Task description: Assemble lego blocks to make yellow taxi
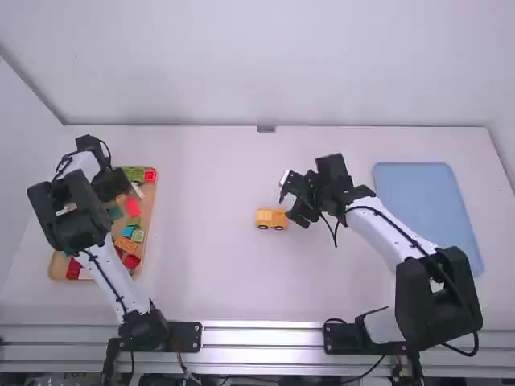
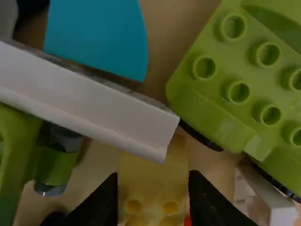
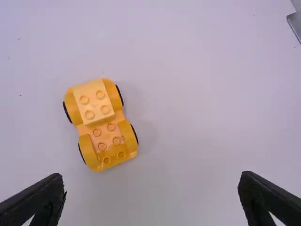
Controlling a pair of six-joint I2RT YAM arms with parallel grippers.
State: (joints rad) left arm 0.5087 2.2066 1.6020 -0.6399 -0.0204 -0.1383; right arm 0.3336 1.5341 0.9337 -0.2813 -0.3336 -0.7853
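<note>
Tray [image 1: 58, 267] of bricks [image 1: 133, 207], yellow block [image 2: 153, 181] apparently in left tool [image 1: 111, 184]

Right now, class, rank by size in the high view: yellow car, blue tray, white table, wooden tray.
White table
Blue tray and wooden tray: unsure, left arm partly covers the latter
Yellow car

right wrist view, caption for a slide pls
A yellow toy car, one block on top at one end, stands on the white table ahead of the open right gripper.
</note>
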